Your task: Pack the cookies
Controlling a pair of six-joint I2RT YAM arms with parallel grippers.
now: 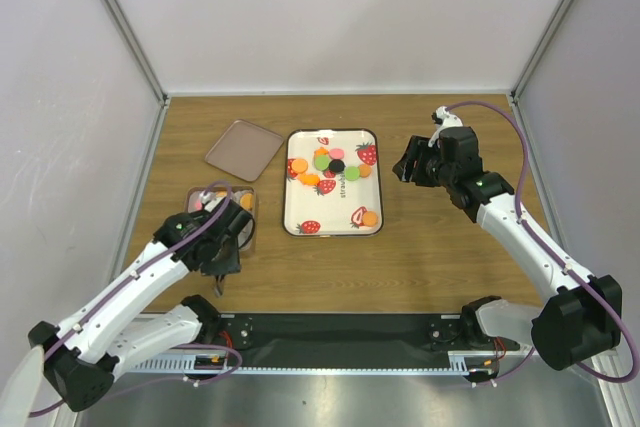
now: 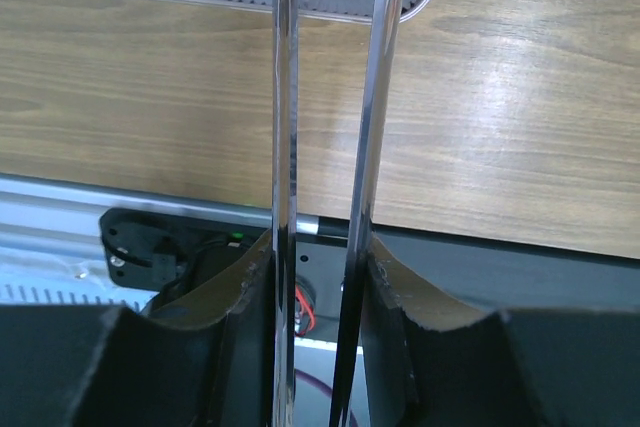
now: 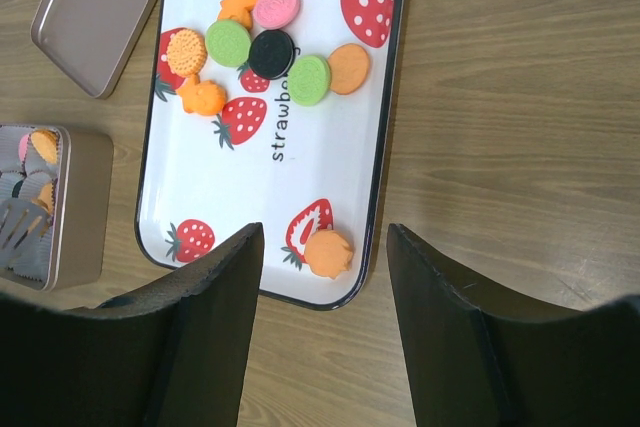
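Several cookies lie on the strawberry tray (image 1: 300,209): a cluster at its far end with a black one (image 3: 271,53), green ones (image 3: 228,42), a pink one (image 3: 276,7) and orange ones (image 3: 186,50), plus a lone orange cookie (image 3: 329,252) at the near right corner (image 1: 369,217). An open tin (image 1: 249,232) left of the tray holds a few cookies (image 3: 43,144) in paper liners. My left gripper (image 1: 224,252) is beside the tin, shut on long metal tongs (image 2: 284,97). My right gripper (image 3: 325,232) (image 1: 410,169) is open and empty, right of the tray.
The tin's lid (image 1: 243,147) lies upside down on the table behind the tin, also in the right wrist view (image 3: 97,12). Bare wood lies right of the tray (image 3: 500,147). The black base rail (image 1: 340,332) runs along the near edge.
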